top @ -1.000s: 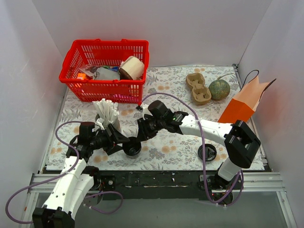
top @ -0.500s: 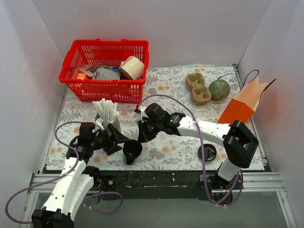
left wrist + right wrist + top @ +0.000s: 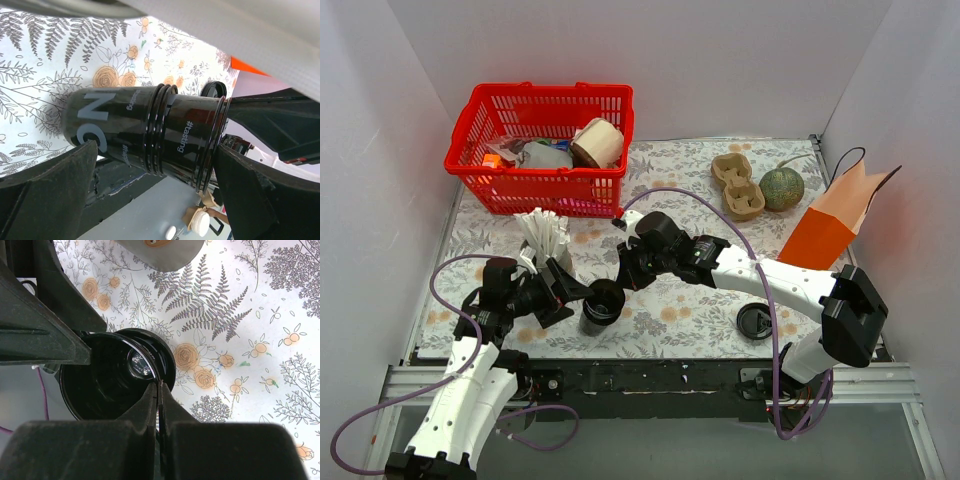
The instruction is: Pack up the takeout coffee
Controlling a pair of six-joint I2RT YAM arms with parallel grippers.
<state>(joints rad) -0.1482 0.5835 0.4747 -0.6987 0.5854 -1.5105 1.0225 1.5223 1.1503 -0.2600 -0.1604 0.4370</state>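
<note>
The takeout coffee, a small black cup (image 3: 603, 303) with a dark inside, is near the front of the floral mat. My right gripper (image 3: 623, 283) is shut on its rim, one finger inside and one outside; the right wrist view shows the fingers (image 3: 150, 405) pinching the rim of the cup (image 3: 115, 375). My left gripper (image 3: 572, 295) is open just left of the cup. In the left wrist view the cup (image 3: 150, 130) shows side-on with white lettering, in front of the gap between the spread fingers of that gripper (image 3: 155, 150), not gripped by them.
A taller grey cup of white sticks (image 3: 545, 243) stands just behind my left gripper. A flat black lid (image 3: 756, 321) lies front right. An orange paper bag (image 3: 835, 220), a cardboard cup carrier (image 3: 737, 185), a green melon (image 3: 781, 188) and a red basket (image 3: 535, 185) stand further back.
The cup has shifted slightly back and right with my right gripper pinching its rim. My left gripper stayed open beside it.
</note>
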